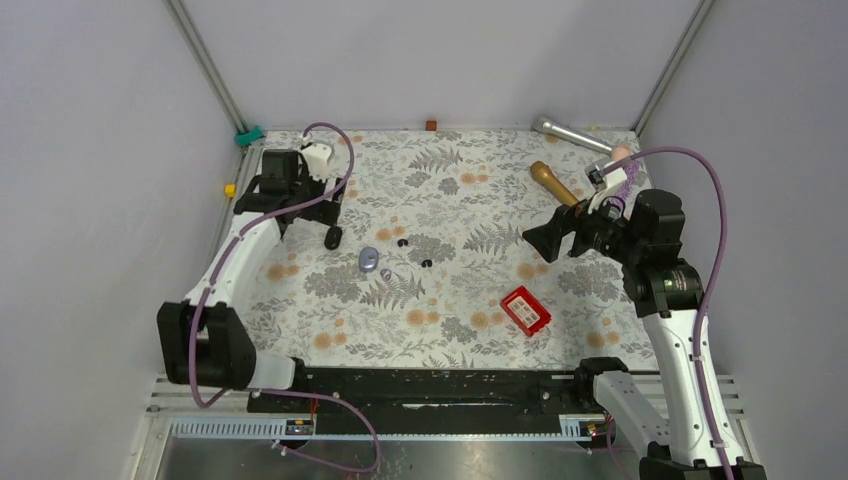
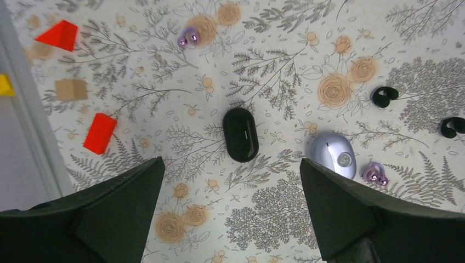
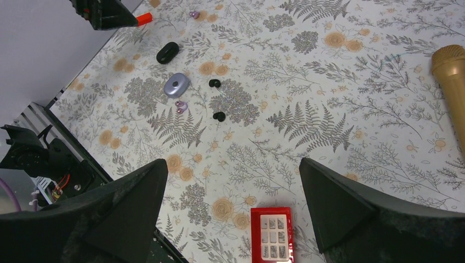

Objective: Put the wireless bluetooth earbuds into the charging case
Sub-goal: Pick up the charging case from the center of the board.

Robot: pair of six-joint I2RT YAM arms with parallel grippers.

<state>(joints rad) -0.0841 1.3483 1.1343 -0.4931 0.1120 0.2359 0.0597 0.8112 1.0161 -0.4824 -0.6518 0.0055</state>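
Left hand (image 2: 231,175) is hovering over the floral surface (image 2: 263,230), fingers spread wide and gripping nothing. A black oval case (image 2: 240,134) is lying just beyond the gap between its fingertips, appearing closed. Right hand (image 3: 233,164) is likewise standing wide open and empty, hanging above the right half of the surface. All four earbuds are lying loose on the surface, none seated in a case, and each is looking far smaller than either case. First black earbud (image 2: 385,96) is showing as a tiny glossy bud, a rounded body curling into a small hook. Second black earbud (image 2: 453,126) is looking the same and lying near it, at the edge of the left wrist view. First purple earbud (image 2: 374,173) is glinting pale lilac with bright highlights, sitting just beside a silver-lilac oval case (image 2: 333,155); cannot tell whether the two are touching. Second purple earbud (image 2: 189,37) is lying well apart from the others, out past the black case. From the top view, the cluster is sitting left of centre, with a red tray (image 1: 525,310) lying nearer the right arm and a gold microphone (image 1: 553,182) lying farther back.
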